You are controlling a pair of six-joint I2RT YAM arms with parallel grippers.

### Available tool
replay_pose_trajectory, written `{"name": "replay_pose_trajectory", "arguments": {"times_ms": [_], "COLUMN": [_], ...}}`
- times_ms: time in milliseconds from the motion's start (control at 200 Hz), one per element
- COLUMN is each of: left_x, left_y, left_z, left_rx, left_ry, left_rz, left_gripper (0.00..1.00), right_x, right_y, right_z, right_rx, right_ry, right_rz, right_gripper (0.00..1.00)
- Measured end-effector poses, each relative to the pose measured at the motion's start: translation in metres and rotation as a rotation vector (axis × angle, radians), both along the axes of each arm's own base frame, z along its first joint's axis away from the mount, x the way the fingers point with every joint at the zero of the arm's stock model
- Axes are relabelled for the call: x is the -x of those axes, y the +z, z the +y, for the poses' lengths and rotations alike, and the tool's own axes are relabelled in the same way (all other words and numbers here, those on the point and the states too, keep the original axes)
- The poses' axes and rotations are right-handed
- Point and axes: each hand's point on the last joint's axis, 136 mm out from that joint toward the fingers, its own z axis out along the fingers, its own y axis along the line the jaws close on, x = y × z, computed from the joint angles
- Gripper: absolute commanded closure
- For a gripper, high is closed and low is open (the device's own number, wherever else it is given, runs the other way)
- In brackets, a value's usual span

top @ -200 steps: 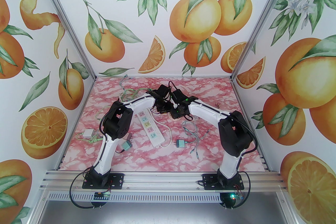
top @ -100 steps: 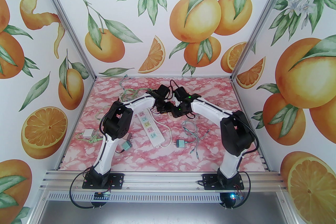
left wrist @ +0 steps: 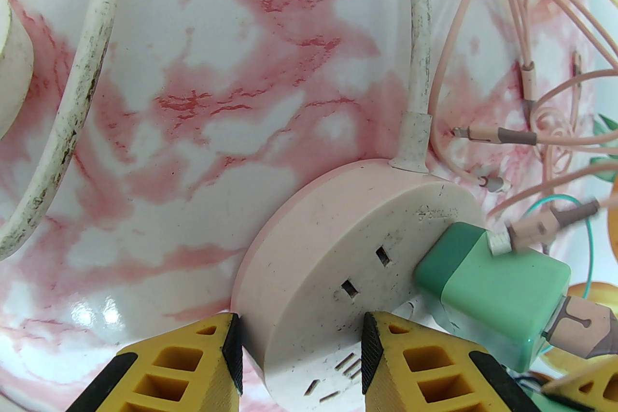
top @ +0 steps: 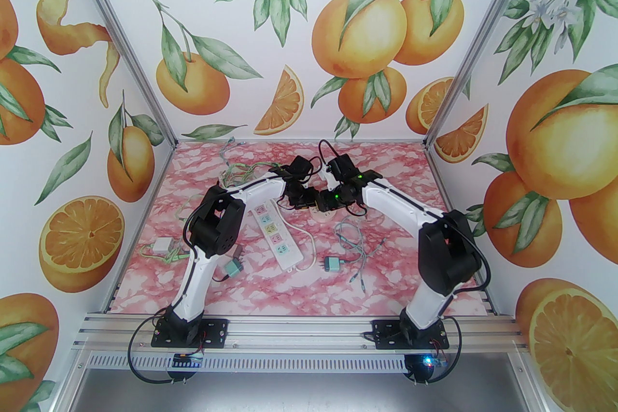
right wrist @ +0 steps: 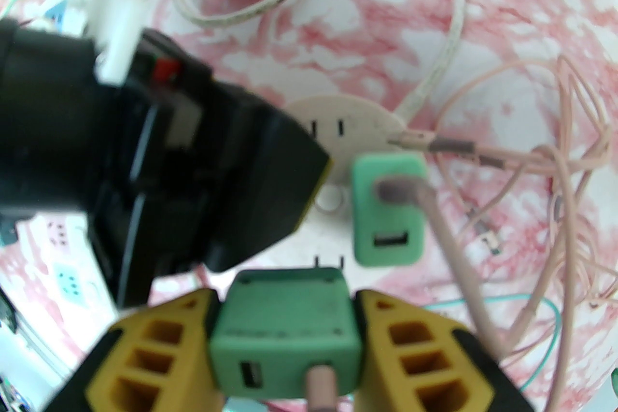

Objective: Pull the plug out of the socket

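Observation:
A round pink-and-white socket (left wrist: 338,250) lies on the marbled table, and my left gripper (left wrist: 299,342) is shut on its near rim. In the right wrist view my right gripper (right wrist: 287,304) is shut on a green plug (right wrist: 289,333). That plug's two prongs (right wrist: 328,261) are bare, just above the socket (right wrist: 347,130). A second green plug (right wrist: 386,212) is still seated in the socket, with a pink cable in it; it also appears beside my left fingers (left wrist: 492,294). From above, both grippers meet over the socket (top: 322,215).
A white power strip (top: 275,231) lies between the two arms. Two loose green adapters (top: 333,263) (top: 234,267) and a white box (top: 161,245) lie nearer the front. Tangled cables (top: 352,241) spread to the right, thin green wires (top: 236,168) at the back left.
The right arm's elbow has swung out to the right and its wrist has drawn back and up. The left arm has stayed where it was.

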Motion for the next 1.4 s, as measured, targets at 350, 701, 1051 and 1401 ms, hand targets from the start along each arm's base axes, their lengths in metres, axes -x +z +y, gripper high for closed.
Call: {"name": "replay_pose_trajectory", "arguments": {"times_ms": [350,701,1051,1401], "left_x": [0.0,0.0,0.0,-0.001], "left_y": [0.001,0.001,0.001,0.001], "left_z": [0.0,0.0,0.0,0.0], "left_rx": [-0.007,-0.009,-0.008,-0.012], "left_ry": [-0.005,-0.006,-0.006,-0.01], "left_rz": [0.005,0.007,0.007,0.003], "left_gripper": [0.56,0.55,0.53,0.5], "right_x": [0.04,0.069,0.08,0.096], "right_y": [-0.018,-0.055,-0.049,-0.036], "right_z": [-0.013,0.01,0.002,-0.047], "right_rx": [-0.047,-0.095,-0.109,0.021], "right_ry": [-0.05,-0.07,-0.1,-0.198], "right_rz": [0.008,0.023,-0.008,0.012], "right_gripper": [0.56,0.48,0.29,0.32]}}
